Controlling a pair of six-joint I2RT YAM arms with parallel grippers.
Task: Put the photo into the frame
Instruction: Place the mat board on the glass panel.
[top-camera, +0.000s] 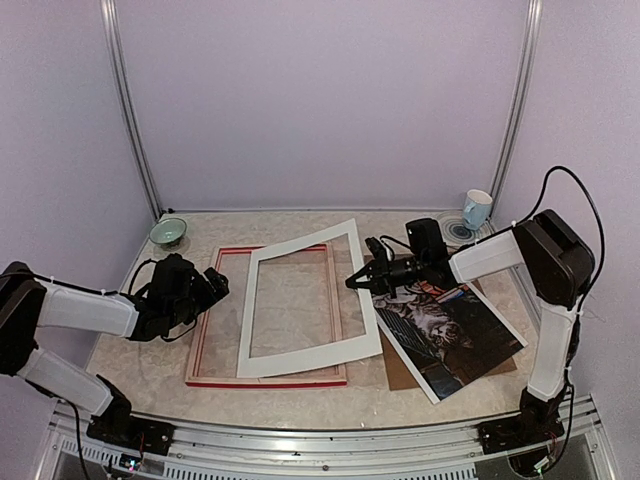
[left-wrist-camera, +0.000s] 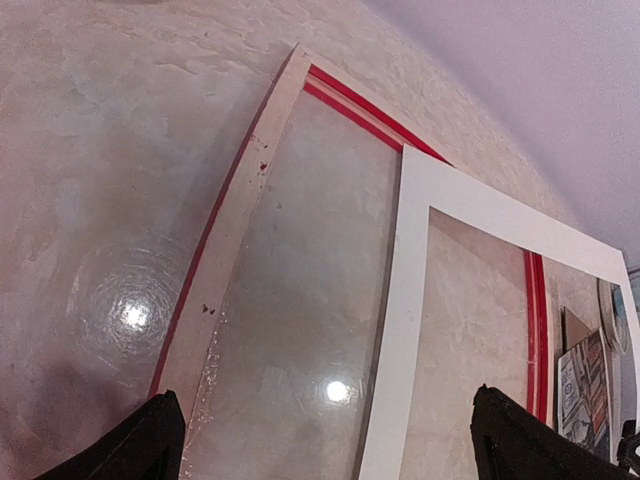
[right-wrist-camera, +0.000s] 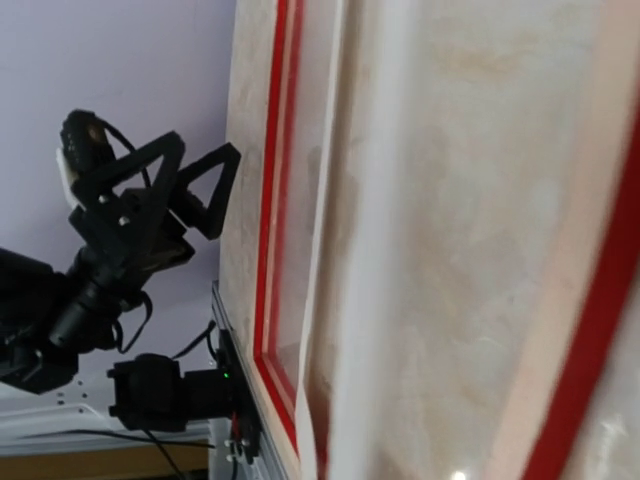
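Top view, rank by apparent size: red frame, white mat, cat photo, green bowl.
Red-edged rectangular frame and white card window mat: about alike, mat overlaps frame, not ranking.
Then rectangular cat photo print.
Smallest: round green bowl.

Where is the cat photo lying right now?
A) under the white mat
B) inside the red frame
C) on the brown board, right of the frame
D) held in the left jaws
C: the photo lies face up on the brown board, outside the frame on its right side.
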